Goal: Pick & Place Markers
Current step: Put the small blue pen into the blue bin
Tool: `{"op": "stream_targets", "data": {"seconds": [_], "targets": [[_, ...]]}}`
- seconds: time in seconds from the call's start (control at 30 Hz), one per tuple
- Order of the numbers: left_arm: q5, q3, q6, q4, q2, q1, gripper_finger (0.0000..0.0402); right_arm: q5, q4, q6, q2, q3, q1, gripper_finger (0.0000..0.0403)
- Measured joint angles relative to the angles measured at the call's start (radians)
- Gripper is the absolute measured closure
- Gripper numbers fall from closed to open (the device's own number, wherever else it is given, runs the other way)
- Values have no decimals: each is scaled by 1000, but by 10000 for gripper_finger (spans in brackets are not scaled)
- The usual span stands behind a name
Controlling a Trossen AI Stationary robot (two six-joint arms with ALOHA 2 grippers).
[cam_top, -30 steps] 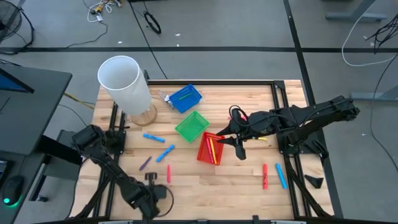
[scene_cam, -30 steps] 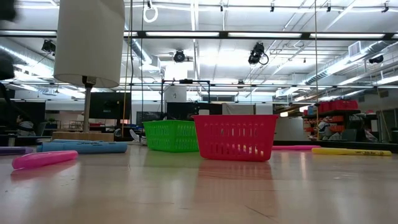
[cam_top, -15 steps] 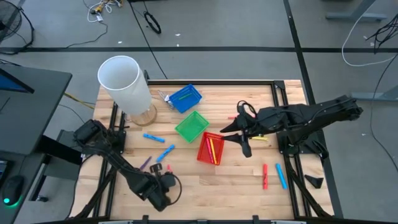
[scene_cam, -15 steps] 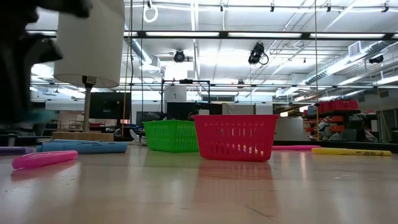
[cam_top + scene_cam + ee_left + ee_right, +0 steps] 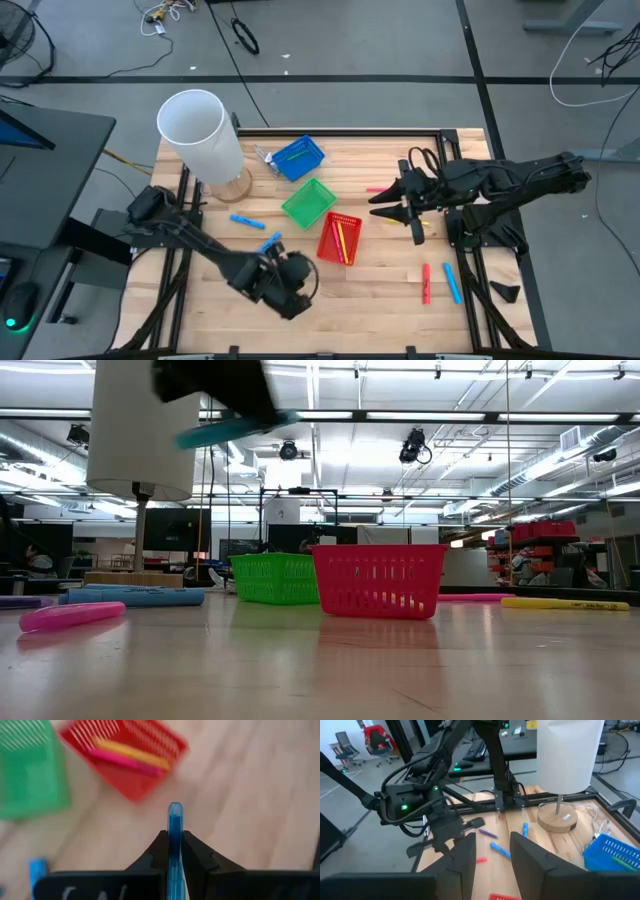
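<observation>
A: Left wrist view: blue marker (image 5: 175, 832) clamped tight between the left gripper (image 5: 173, 851) fingers, up off the wood, the red basket (image 5: 131, 755) just ahead of it.

B: Inside that red basket, a yellow marker (image 5: 131, 752) and a pink marker (image 5: 125, 762) lie side by side. The green basket (image 5: 308, 201) touches its corner.

A: The right gripper (image 5: 402, 201) hovers on the red basket's far side, fingers parted, nothing between them.

B: Past the red basket from the left gripper, near the table edge, lie a red marker (image 5: 426, 283) and another blue one (image 5: 452, 282).
</observation>
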Motion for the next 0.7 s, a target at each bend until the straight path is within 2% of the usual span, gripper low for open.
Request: {"op": "stream_targets", "data": {"seconds": [0.33,0.53,0.7], "targets": [[-293,35,-31,85,0,112,369,-3,23,3,-36,0,0,282],[-494,35,-18,177,0,175,372,-110,92,3,-89,0,1,282],[-593,35,66,254,0,228,368,-156,143,2,-122,1,1,282]]}}
